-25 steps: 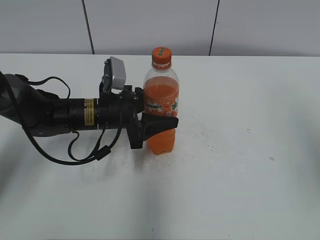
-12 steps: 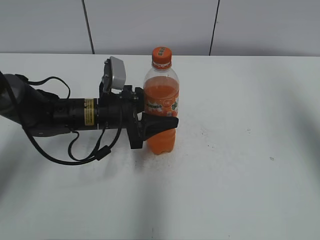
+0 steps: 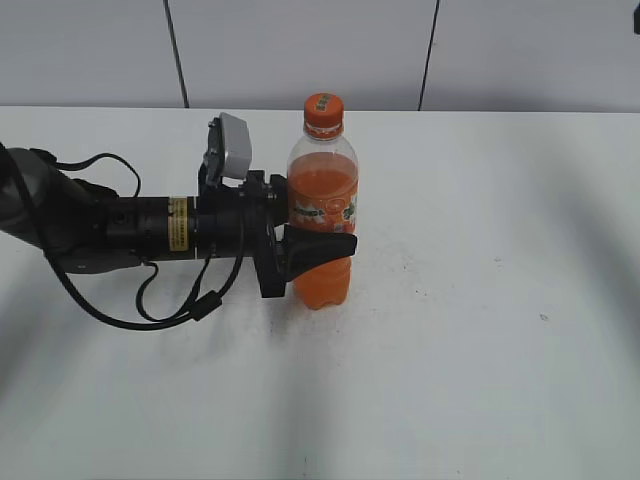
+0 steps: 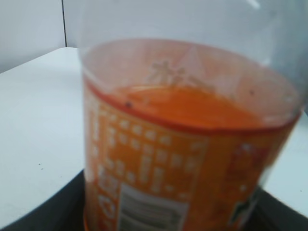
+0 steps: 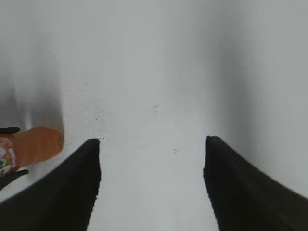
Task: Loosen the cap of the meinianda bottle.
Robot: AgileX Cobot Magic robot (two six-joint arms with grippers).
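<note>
The meinianda bottle (image 3: 323,215) stands upright on the white table, clear plastic with orange liquid and an orange label. Its orange cap (image 3: 323,108) is on top. My left gripper (image 3: 322,243) reaches in from the left and is shut on the bottle's middle. In the left wrist view the bottle (image 4: 187,144) fills the frame, with dark fingers at both lower corners. My right gripper (image 5: 151,144) is open and empty above the bare table; it is out of the exterior view. A part of the bottle (image 5: 29,147) shows at the left edge of the right wrist view.
The white table (image 3: 480,330) stretches to the right and front of the bottle. A grey panelled wall (image 3: 300,50) stands behind it. The left arm's black cable (image 3: 170,310) loops onto the table at the left.
</note>
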